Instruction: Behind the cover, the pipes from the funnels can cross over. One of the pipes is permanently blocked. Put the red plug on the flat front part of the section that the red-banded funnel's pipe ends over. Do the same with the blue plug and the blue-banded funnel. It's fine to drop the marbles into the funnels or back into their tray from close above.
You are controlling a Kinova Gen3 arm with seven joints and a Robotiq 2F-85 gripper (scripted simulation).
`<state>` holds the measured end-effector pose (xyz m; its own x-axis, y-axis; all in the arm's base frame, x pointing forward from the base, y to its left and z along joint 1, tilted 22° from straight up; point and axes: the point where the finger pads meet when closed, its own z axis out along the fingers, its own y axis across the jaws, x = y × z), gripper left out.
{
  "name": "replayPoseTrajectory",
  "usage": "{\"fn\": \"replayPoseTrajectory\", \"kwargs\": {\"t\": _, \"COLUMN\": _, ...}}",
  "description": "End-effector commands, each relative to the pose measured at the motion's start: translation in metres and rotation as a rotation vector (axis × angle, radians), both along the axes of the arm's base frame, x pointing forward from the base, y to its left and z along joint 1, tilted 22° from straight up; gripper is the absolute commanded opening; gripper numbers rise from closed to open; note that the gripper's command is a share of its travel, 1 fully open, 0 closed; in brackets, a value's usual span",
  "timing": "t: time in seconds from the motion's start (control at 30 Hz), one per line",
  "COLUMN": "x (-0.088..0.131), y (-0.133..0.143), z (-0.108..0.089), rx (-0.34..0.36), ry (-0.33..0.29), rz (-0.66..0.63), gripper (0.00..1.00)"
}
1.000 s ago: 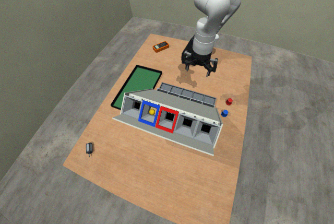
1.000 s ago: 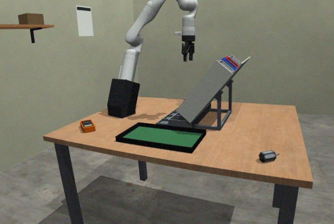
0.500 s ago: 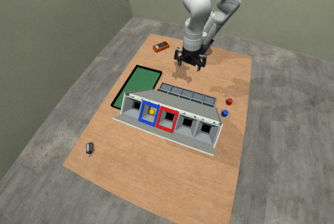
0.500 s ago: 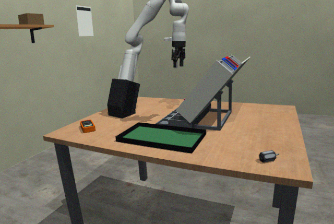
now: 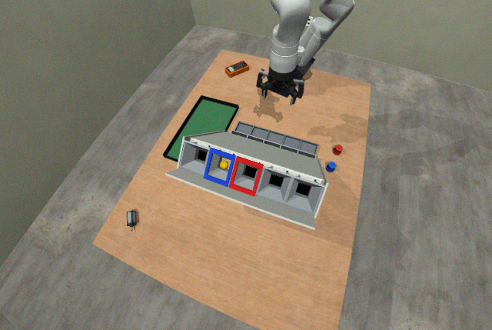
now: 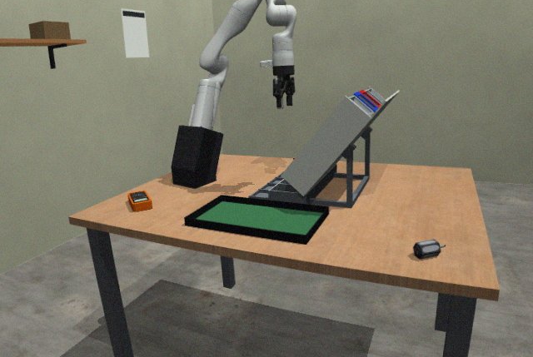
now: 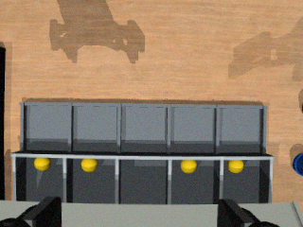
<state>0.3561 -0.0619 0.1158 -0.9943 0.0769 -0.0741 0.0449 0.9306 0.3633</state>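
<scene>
Fingers (image 5: 280,91) spread, empty; four marbles (image 7: 42,164) in sections.

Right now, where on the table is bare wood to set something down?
Bare wood lies between the orange meter and the grey compartment row, and in front of the funnel rack. It is crowded around the red plug and blue plug.

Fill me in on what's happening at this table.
The arm hangs its open, empty gripper above the table behind the sloped cover. Four marbles sit in the sections at the cover's foot; the middle section has none. One marble sits stuck in the blue-banded funnel; the red-banded funnel is empty. The red plug and blue plug stand untouched beside the rack.
</scene>
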Motion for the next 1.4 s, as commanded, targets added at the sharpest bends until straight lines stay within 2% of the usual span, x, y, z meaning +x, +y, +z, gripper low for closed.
{"fn": "replayPoseTrajectory", "kwargs": {"t": 0.0, "x": 0.0003, "y": -0.0007, "z": 0.0005, "rx": -0.001, "ry": -0.002, "rz": -0.001, "gripper": 1.0}}
{"fn": "replayPoseTrajectory", "kwargs": {"t": 1.23, "x": 0.0003, "y": -0.0005, "z": 0.0005, "rx": -0.001, "ry": -0.002, "rz": -0.001, "gripper": 1.0}}
{"fn": "replayPoseTrajectory", "kwargs": {"t": 1.27, "x": 0.0003, "y": -0.0005, "z": 0.0005, "rx": -0.001, "ry": -0.002, "rz": -0.001, "gripper": 0.7}}
{"fn": "replayPoseTrajectory", "kwargs": {"t": 1.37, "x": 0.0003, "y": -0.0005, "z": 0.0005, "rx": -0.001, "ry": -0.002, "rz": -0.001, "gripper": 0.7}}
